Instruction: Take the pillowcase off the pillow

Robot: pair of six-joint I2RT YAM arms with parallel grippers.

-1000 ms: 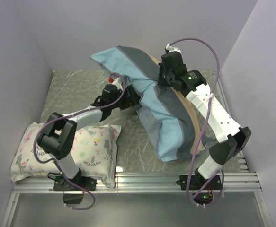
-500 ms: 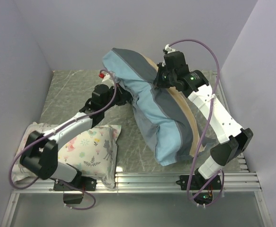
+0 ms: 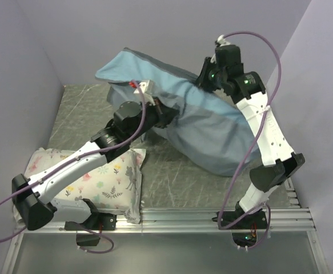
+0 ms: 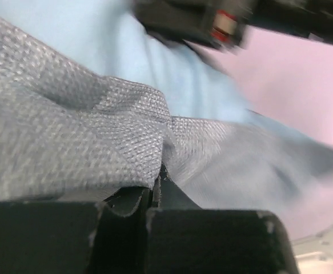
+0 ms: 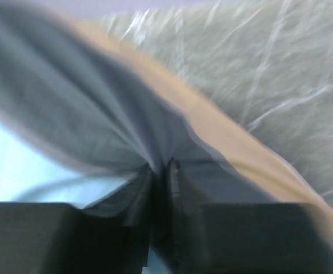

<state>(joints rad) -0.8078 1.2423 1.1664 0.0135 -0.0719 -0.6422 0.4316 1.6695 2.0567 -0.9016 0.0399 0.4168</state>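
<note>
The blue-grey pillowcase (image 3: 212, 125) bulges across the back middle of the table, its plain face towards the top camera. The pillow is not inside it. My left gripper (image 3: 163, 112) presses into the near left side of the pillowcase (image 4: 69, 131); in the left wrist view the left gripper (image 4: 157, 185) is shut on a pinch of grey weave. My right gripper (image 3: 205, 79) sits raised at the case's far upper edge. In the blurred right wrist view the right gripper (image 5: 161, 170) has its fingers close together, and grey fabric (image 5: 69, 114) beside a tan stripe (image 5: 223, 131) gathers into them.
A white pillow printed with flowers and animals (image 3: 106, 177) lies at the near left, under the left arm. Lilac walls (image 3: 23, 85) close in the left, back and right. A metal rail (image 3: 177, 217) runs along the near edge.
The pillowcase has swung from lying front-to-back to lying across the back, and its striped face has turned out of sight. The left gripper closed on the fabric. The right gripper rose towards the back right.
</note>
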